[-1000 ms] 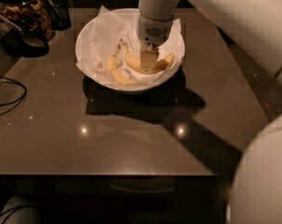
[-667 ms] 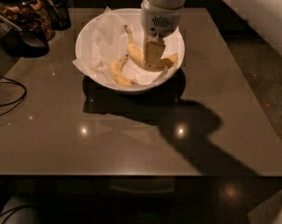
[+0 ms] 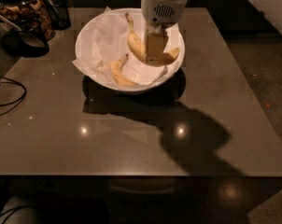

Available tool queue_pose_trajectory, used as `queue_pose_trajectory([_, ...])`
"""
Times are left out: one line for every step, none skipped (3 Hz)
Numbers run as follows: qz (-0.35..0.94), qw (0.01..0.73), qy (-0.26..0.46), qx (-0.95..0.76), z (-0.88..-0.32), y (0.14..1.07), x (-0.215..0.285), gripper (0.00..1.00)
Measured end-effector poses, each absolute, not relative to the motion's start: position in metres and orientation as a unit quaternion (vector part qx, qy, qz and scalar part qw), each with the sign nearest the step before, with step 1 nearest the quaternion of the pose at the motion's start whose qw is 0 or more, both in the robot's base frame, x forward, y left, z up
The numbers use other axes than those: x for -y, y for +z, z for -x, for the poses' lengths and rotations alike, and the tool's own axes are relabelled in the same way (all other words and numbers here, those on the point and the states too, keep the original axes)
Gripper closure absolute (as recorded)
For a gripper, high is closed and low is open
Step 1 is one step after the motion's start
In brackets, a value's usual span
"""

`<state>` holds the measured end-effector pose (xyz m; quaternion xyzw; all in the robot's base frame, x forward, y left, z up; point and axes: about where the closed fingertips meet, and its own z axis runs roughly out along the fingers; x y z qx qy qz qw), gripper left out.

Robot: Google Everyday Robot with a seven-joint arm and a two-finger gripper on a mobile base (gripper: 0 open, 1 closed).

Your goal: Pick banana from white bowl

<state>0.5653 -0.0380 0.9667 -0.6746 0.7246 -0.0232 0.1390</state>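
Observation:
The white bowl (image 3: 92, 36), lined with crumpled white paper, stands at the far middle of the dark table. My gripper (image 3: 155, 48) hangs over the bowl's right half and is shut on the banana (image 3: 137, 45), the larger one with a long brownish stem pointing up and to the left. The banana is lifted above the paper, its right end (image 3: 172, 56) showing past the fingers. A smaller, thinner banana (image 3: 117, 71) lies on the paper in the bowl's lower left.
Dark glass jars (image 3: 24, 8) with nuts stand at the table's far left corner, with a dark scoop (image 3: 19, 34) beside them. A black cable (image 3: 8, 97) loops at the left edge. The table's brown surface (image 3: 131, 134) stretches toward the near edge.
The gripper has risen with the larger banana in it, lifting it off the paper. The smaller banana stays in the bowl. The view has not shifted.

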Motion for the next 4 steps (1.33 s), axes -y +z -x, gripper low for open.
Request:
queue_pose_trajectory([0.678,0.148,-0.032,-0.720,-0.550,0.983,0.039,1.00])
queue_pose_trajectory([0.672,0.150,-0.033,-0.725,-0.528,0.995,0.042,1.00])
queue_pose_trajectory([0.657,0.149,-0.034,-0.738,-0.506,1.005,0.049,1.00])
queue_pose_trajectory([0.648,0.149,-0.034,-0.746,-0.493,1.010,0.053,1.00])
